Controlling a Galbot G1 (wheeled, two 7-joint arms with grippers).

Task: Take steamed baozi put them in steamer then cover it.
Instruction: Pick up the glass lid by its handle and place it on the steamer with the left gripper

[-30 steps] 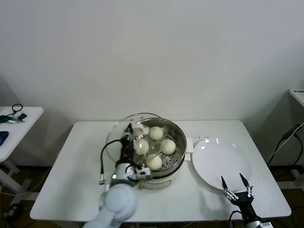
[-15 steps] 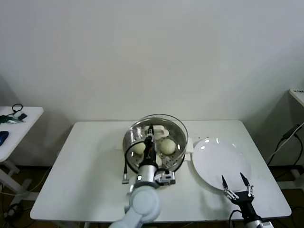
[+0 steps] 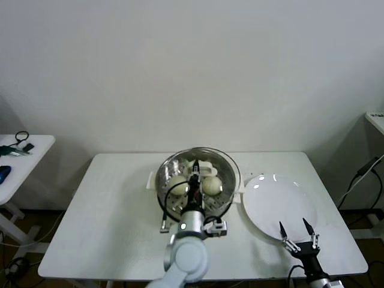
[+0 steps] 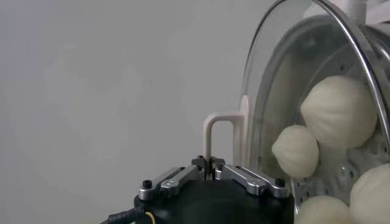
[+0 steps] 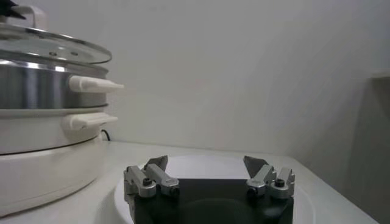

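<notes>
place: lab | cues: bare white wall (image 3: 192, 72); white table (image 3: 108, 210); loose cables (image 3: 17, 144)

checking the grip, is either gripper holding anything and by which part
The left gripper holds the cover by its white handle; the right gripper holds nothing.

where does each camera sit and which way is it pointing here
Head view: high on the robot, looking forward and down at the white table; shows the left arm over the shiny round steel steamer and the right gripper by the flat white plate.
Left wrist view: behind the left gripper, shut on the clear glass cover's white handle, cream-white round baozi beyond.
Right wrist view: behind the open right gripper, facing the steamer side-on.
Both wrist views show the glass cover.
</notes>
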